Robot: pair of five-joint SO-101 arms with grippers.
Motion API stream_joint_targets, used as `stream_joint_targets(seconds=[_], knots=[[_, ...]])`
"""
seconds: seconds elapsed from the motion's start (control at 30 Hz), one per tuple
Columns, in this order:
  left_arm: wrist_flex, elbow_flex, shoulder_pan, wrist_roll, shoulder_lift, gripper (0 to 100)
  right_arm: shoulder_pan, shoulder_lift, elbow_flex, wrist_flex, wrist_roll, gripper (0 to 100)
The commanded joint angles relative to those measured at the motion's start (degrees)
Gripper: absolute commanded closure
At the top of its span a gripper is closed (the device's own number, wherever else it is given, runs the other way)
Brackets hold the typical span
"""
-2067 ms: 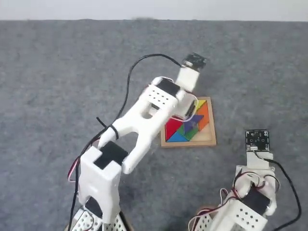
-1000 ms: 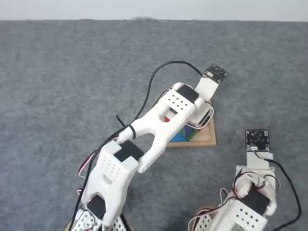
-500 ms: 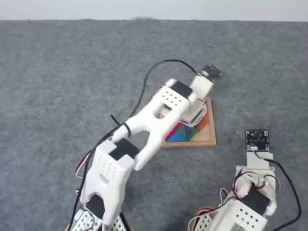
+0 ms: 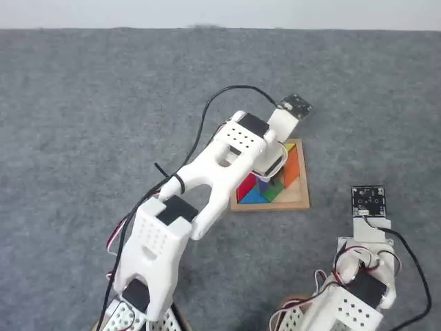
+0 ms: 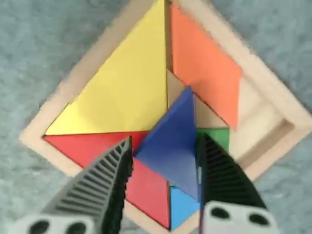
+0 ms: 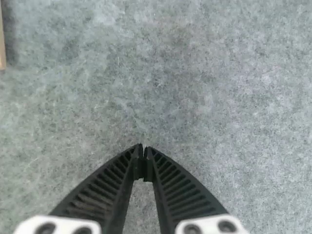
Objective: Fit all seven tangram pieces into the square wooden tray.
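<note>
The square wooden tray (image 5: 288, 127) lies under my left gripper (image 5: 165, 141). In it sit a large yellow triangle (image 5: 122, 92), an orange piece (image 5: 204, 63), a large red triangle (image 5: 97, 146), a green piece (image 5: 217, 136) and a light blue piece (image 5: 181, 207). A dark blue triangle (image 5: 170, 151) stands tilted over the tray's middle, with my left gripper part open around it. Bare tray floor (image 5: 253, 109) shows beside the orange piece. In the high view the left arm (image 4: 227, 158) covers much of the tray (image 4: 303, 200). My right gripper (image 6: 143, 148) is shut over bare grey carpet.
Grey carpet (image 4: 103, 103) covers the whole table. The right arm (image 4: 368, 227) is folded back at the near right, a short way from the tray. A strip of the tray's edge (image 6: 1, 44) shows in the right wrist view.
The left arm's wrist has moved and turned a little over the tray since a second ago. The right arm has kept still.
</note>
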Motion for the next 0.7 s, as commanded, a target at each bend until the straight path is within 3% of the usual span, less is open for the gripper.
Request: stream_joint_targets(seconds=[0.0, 0.33, 0.67], knots=[[0.7, -0.92, 1.67, -0.79, 3.43, 79, 0.4, -0.66, 0.79, 0.4, 0.97, 98.9], [3.08, -6.02, 5.63, 2.37, 3.43, 92, 0.4, -0.66, 0.88, 0.4, 0.97, 98.9], [4.57, -11.56, 7.3, 2.73, 3.34, 94, 0.4, -0.66, 0.88, 0.4, 0.97, 98.9]])
